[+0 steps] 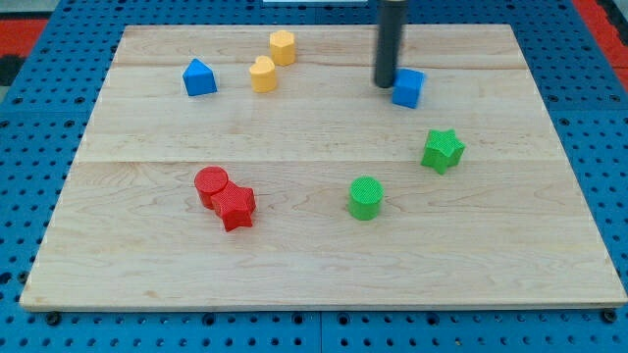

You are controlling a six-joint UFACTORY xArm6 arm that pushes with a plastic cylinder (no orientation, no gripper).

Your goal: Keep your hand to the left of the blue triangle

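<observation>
Triangle point(199, 78), blue, peaked, sits upper left.

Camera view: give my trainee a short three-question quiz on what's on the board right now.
1. True or false: my tip is beside the blue cube.
2. Which block touches the red cylinder? A) green star B) red star C) green cylinder
3. On which side of the blue triangle is my tip?

Key: 1 true; 2 B; 3 the view's right, past the two yellow blocks.
</observation>
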